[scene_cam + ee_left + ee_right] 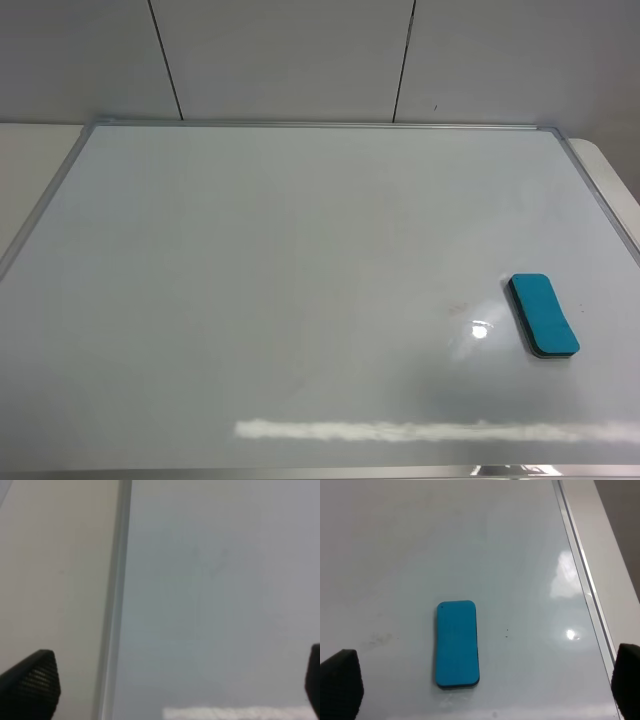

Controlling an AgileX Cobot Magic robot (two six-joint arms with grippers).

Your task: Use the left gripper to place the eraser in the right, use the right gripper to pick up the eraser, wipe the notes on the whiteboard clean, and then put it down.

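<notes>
A teal eraser (543,314) lies flat on the whiteboard (300,290), near its right edge. It also shows in the right wrist view (457,643), lying free between my right gripper's (485,680) spread fingertips (340,680) and ahead of them. That gripper is open and empty. My left gripper (175,682) is open and empty over the board's left frame (116,605). Neither gripper shows in the high view. The board looks almost blank, with a faint smudge (379,639) near the eraser.
The whiteboard covers most of the table and has a metal frame (598,205). Beige table surface (30,170) shows outside it on the left and right. A grey panelled wall (300,55) stands behind.
</notes>
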